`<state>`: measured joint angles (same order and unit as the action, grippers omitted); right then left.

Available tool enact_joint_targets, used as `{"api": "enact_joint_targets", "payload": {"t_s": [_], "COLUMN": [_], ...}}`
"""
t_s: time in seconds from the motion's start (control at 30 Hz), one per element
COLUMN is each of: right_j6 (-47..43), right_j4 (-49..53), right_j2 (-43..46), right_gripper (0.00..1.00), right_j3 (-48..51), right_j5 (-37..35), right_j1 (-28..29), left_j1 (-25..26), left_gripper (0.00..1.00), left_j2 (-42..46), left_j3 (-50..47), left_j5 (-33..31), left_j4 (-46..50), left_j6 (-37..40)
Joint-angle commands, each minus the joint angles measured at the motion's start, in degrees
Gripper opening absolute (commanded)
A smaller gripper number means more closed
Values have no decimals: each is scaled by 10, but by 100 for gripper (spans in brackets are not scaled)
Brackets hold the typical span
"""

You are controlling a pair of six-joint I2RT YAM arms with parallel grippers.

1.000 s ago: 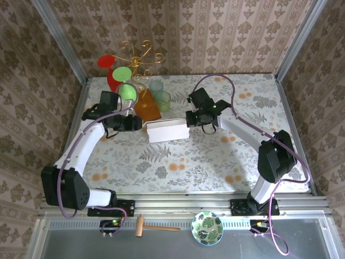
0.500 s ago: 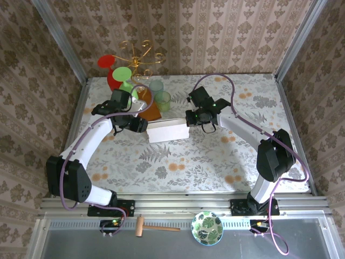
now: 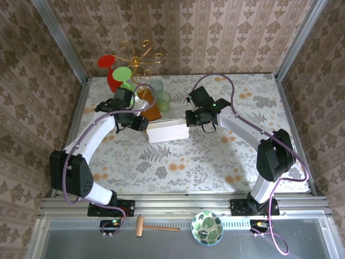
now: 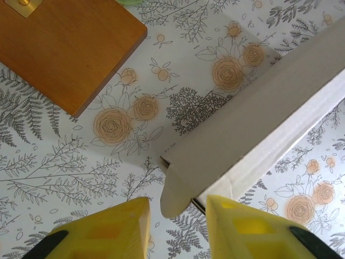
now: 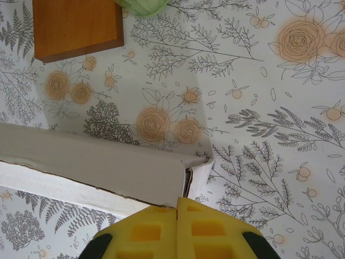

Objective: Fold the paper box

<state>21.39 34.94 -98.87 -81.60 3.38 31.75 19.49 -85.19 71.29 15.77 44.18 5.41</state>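
Left fingers (image 4: 110, 229) straddle one paper box (image 4: 253, 129) end; right fingers (image 5: 207, 229) pinch the other.

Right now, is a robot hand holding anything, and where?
The right gripper pinches the paper box at its right end; the left gripper straddles its left flap, jaws apart.

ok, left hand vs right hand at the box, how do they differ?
Fingers: the left hand has them apart, the right hand pressed together. Contact: the left hand straddles the rounded end flap of the paper box; the right hand sits at the opposite end corner, pinch unclear. Both: yellow fingers, one hand at each box end.
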Motion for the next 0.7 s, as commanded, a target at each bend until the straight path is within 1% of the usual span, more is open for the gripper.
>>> {"api": "enact_joint_targets", "payload": {"t_s": [0.0,0.2,0.3,0.47,0.67], "right_j6": [-2,-2,-1,-1,-1], "right_j4": [47,47,48,51,57], "right_j2": [-17,-17,-17,-17,-21], "right_gripper": [0,0,0,0,0], "right_j3": [0,0,-1,-3,-8], "right_j5": [8,8,8,8,3], "right_j1": [-2,-1,-1,-1,-1], "left_j1": [3,7,8,10,12], "left_gripper": [30,27,20,10,10], "left_j2": [0,-5,-5,-13,-29], "left_j3": [11,7,11,28,61], "left_j5": [0,-6,2,8,18], "left_j4": [7,5,3,22,65], "left_j6": [0,-3,-8,-24,-45]}}
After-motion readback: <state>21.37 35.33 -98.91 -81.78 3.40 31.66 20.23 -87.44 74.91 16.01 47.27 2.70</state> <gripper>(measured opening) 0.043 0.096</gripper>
